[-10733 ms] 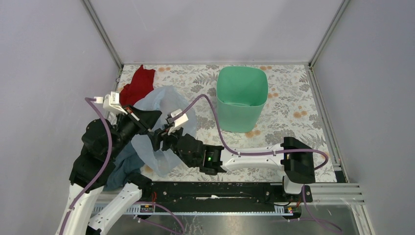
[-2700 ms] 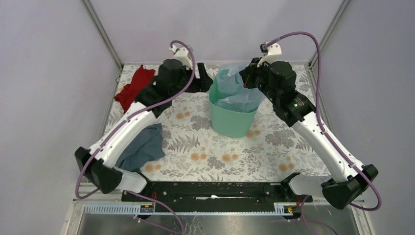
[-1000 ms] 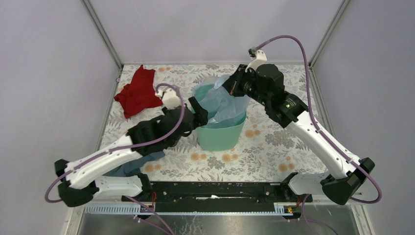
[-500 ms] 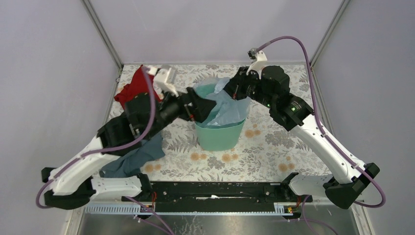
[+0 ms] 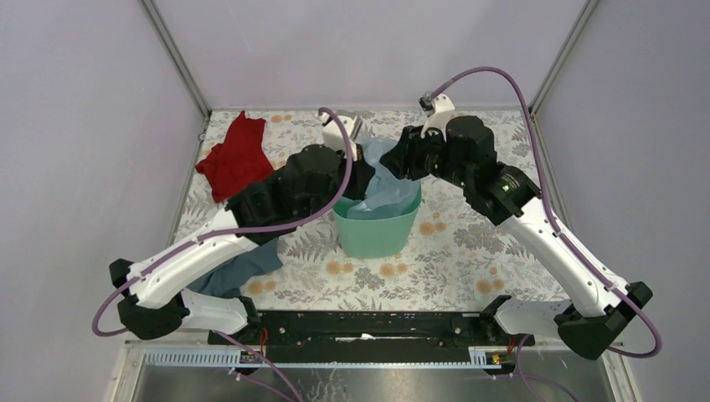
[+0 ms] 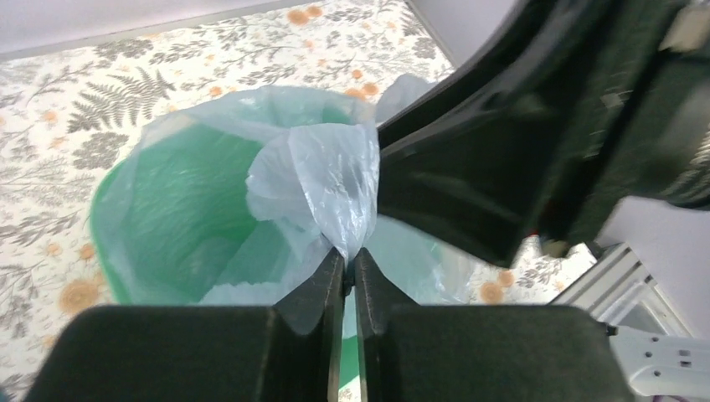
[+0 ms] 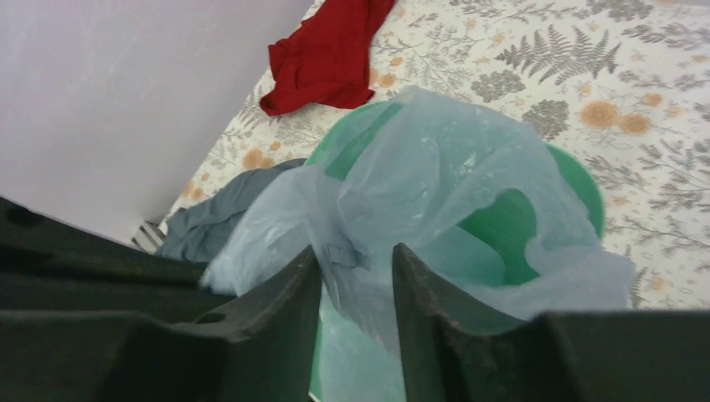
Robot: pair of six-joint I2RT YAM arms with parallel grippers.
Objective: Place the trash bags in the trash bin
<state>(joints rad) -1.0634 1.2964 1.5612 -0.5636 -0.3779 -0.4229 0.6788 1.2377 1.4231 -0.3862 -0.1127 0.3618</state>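
Jaws of the left gripper [image 6: 349,255], wide half a second ago, now pinch the thin translucent pale-blue plastic bag [image 6: 318,176] sitting in the mint-green plastic bin [image 5: 377,239] mid-tabletop [image 5: 469,251]. The right gripper [image 7: 356,251], earlier clamped, stands parted around film. Only the wrist views show this.

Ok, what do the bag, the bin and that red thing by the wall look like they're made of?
The bag looks like thin plastic film, pale blue, slightly glossy: it crinkles and the green shows through. The bin looks like smooth moulded plastic, mint green; its rim holds its shape. The red cloth is matte fabric by its soft folds; the fibre I can't tell.
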